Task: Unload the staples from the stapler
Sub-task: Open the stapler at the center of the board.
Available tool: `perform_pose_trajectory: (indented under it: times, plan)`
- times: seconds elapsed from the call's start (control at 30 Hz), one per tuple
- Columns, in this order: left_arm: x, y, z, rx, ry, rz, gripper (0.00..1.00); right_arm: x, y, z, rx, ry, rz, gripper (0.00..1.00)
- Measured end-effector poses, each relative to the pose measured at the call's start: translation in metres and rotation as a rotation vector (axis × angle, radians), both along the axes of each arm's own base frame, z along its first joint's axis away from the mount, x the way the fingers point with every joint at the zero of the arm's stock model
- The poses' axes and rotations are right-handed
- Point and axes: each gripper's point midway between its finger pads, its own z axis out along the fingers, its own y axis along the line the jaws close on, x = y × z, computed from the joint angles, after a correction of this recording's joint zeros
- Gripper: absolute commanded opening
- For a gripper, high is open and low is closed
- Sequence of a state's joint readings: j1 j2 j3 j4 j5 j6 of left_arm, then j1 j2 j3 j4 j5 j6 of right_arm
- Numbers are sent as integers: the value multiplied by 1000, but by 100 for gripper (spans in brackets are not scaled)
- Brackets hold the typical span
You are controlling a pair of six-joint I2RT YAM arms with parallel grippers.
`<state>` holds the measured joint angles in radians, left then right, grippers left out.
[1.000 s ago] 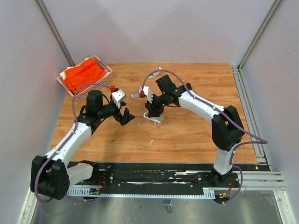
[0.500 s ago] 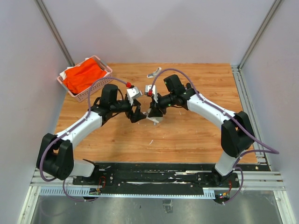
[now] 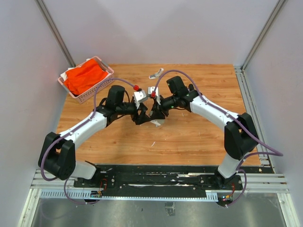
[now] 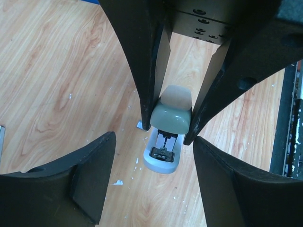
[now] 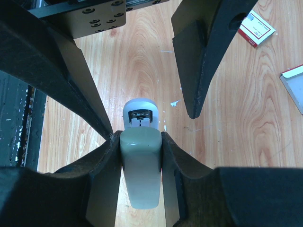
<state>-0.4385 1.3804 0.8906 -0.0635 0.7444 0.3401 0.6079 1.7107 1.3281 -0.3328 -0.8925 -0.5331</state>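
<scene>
The stapler, with a pale green top and a light grey base, is held above the wooden table; it also shows in the top view. My right gripper is shut on its green top from both sides, at the table's middle. My left gripper is open, its fingers spread on either side of the stapler's front end, not touching it; it sits just left of the stapler. The open front shows a dark metal channel. I cannot make out any staples.
A small white box with a red label and a flat white-grey piece lie on the table beyond the stapler. A pink basket with orange cloth stands at the back left. White flecks lie around the stapler.
My left arm has swung right and closed in on the stapler, its open fingers now flanking the front end. The right gripper still holds the stapler in the same place.
</scene>
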Motion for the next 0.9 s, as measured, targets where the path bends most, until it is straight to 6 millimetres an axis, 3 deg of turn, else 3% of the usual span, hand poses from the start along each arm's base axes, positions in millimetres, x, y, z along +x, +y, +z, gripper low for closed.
perform_pose_trajectory:
  times: [0.37,0.9]
  plan:
    - [-8,3,-9,34,7,-38,67,-6,-1,1,18,-26,41,11]
    - [-12,1,-8,19,41,-37,43,-10,0,3,34,-37,75,11]
